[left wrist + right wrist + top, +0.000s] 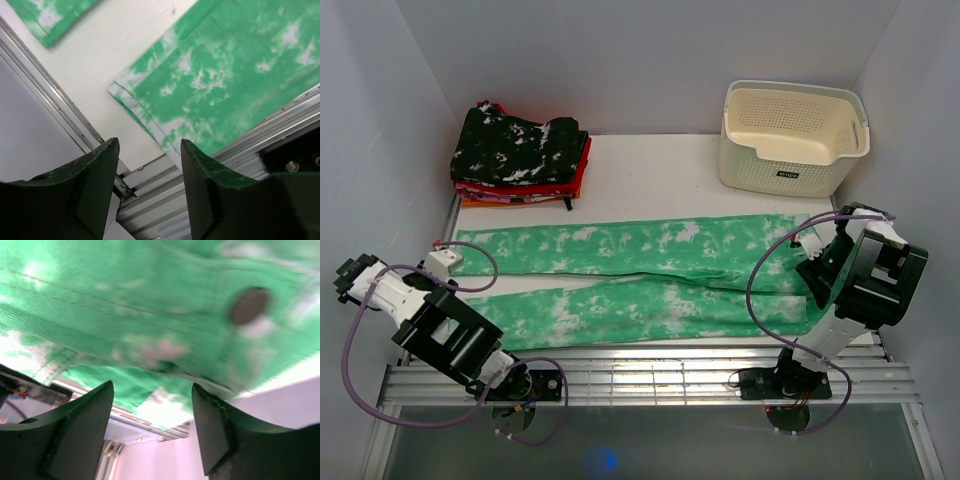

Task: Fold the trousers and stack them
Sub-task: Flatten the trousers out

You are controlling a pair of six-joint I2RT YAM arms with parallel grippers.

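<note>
A cream perforated basket stands at the white bench's far right, and folded clothes, black speckled garment topmost, sit far left.

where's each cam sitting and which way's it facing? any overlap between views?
Top external: above and behind the bases, looking down at the table; left arm and right arm both show.
Left wrist: on the left arm, looking down past the open left gripper at a leg hem and the near rail.
Right wrist: on the right arm, close over the trousers; open right gripper shows.
Shared: the trousers appear in all three.
</note>
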